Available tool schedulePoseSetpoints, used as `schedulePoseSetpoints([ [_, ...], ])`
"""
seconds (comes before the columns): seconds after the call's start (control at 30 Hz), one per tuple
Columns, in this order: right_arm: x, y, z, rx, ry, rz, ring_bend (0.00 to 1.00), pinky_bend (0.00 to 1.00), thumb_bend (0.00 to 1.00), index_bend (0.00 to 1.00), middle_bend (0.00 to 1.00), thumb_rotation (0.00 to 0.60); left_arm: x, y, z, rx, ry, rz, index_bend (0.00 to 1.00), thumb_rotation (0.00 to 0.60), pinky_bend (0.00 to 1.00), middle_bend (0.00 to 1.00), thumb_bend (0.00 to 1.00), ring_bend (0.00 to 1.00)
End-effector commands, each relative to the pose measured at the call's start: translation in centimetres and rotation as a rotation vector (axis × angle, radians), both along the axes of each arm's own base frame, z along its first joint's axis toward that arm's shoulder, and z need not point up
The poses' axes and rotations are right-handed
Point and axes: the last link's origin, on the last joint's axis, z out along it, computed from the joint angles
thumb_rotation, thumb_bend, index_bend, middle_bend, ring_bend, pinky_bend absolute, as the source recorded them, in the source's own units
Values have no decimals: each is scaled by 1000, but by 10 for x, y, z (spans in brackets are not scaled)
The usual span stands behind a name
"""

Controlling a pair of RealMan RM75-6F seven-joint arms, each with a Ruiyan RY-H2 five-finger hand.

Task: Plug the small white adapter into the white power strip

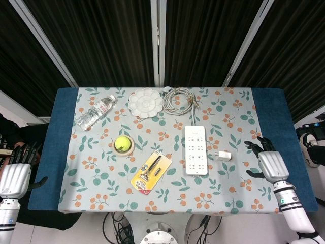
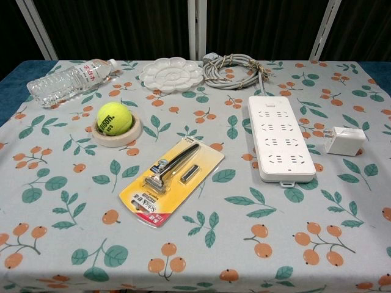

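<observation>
The small white adapter (image 1: 222, 155) (image 2: 344, 141) lies flat on the floral cloth just right of the white power strip (image 1: 195, 150) (image 2: 280, 137), its prongs toward the strip. My right hand (image 1: 271, 164) hovers over the table's right part, a short way right of the adapter, fingers spread and holding nothing. My left hand (image 1: 15, 175) hangs off the table's left edge, fingers apart and holding nothing. Neither hand shows in the chest view.
The strip's coiled grey cable (image 1: 179, 100) lies at the back, beside a white paint palette (image 1: 145, 102). A water bottle (image 1: 95, 112) lies at back left. A tennis ball (image 1: 122, 144) sits in a tape ring. A packaged razor (image 1: 151, 171) lies at front centre.
</observation>
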Motion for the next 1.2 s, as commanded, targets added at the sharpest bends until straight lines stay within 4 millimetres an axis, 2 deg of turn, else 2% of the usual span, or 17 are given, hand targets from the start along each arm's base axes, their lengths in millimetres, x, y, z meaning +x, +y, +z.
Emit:
schedulePoseSetpoints([
  [0.03, -5, -17, -14, 12, -39, -36, 55, 60, 26, 194, 295, 600, -1, 0, -1, -1, -2, -1, 11, 600, 0, 0, 127, 0],
  [0.27, -14, -43, -39, 49, -115, -101, 144, 132, 31, 304, 378, 600, -3, 2, -4, -10, -9, 0, 11, 600, 0, 0, 127, 0],
  [0.53, -6, -55, -63, 101, -145, -124, 146, 136, 33, 369, 382, 600, -4, 3, -3, -12, -9, 2, 11, 600, 0, 0, 127, 0],
  [0.97, 0, -63, -80, 139, -157, -155, 172, 137, 110, 449, 421, 600, -8, 2, -5, -17, -19, 8, 11, 600, 0, 0, 127, 0],
  [1.2, 0, -64, -85, 140, -168, -162, 235, 136, 153, 512, 475, 600, -11, 2, -6, -21, -26, 12, 12, 600, 0, 0, 127, 0],
])
